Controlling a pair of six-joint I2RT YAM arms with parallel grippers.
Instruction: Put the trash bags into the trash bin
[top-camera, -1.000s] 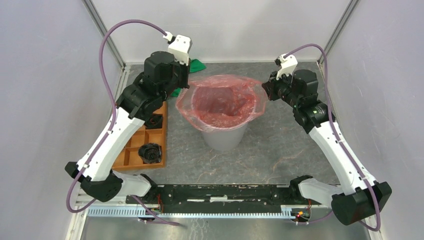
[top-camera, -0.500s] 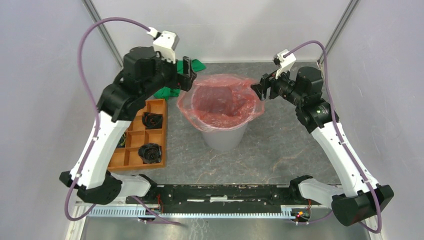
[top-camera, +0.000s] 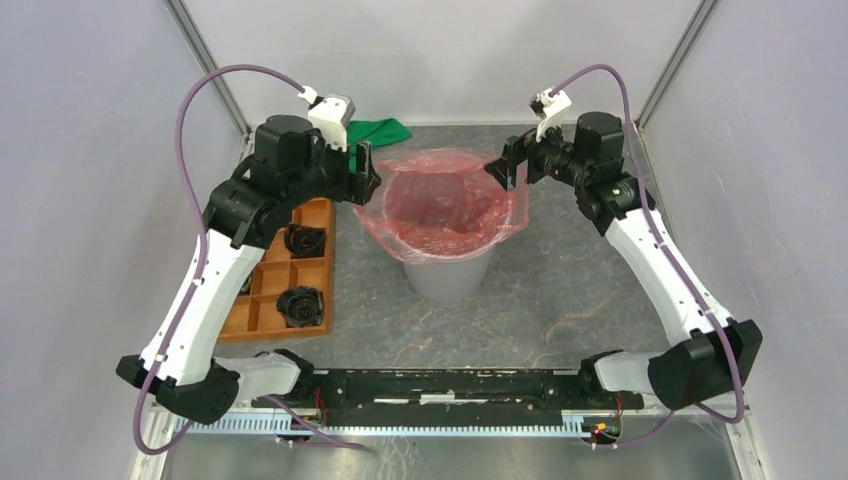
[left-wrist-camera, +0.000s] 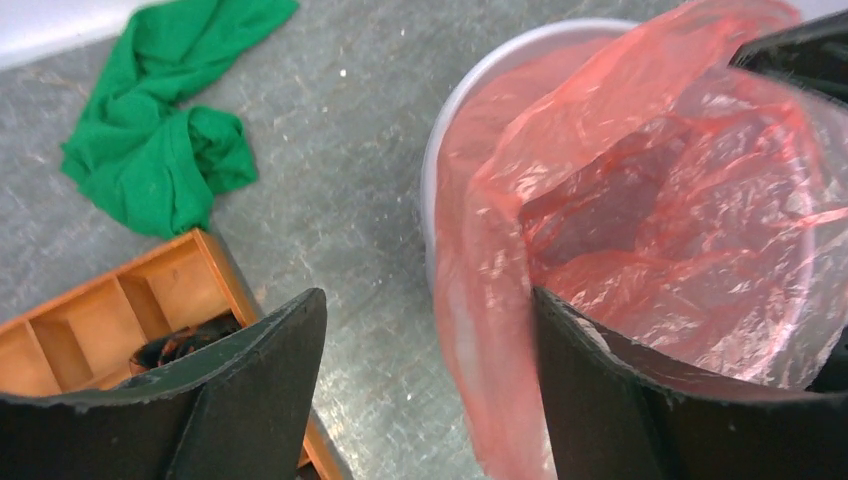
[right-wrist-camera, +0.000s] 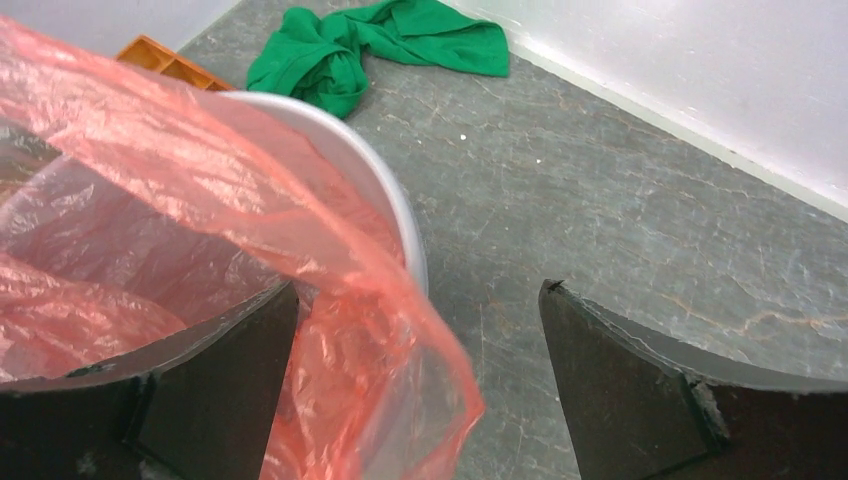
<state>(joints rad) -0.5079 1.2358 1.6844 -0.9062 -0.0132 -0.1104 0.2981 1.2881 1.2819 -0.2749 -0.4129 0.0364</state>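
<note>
both wide, we hold nothing: left gripper (top-camera: 365, 172), right gripper (top-camera: 503, 166) | red bag (top-camera: 440, 205) lines trash bin (top-camera: 450, 275) | green cloth (top-camera: 380, 130), orange tray (top-camera: 262, 312) beside

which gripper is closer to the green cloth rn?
Left. The left gripper hovers by the trash bin, on the side where the green cloth lies; the right gripper is at the opposite rim.

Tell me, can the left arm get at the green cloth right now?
Probably yes. The left gripper is open beside the trash bin, and the green cloth lies close by on the table, nothing between them.
</note>
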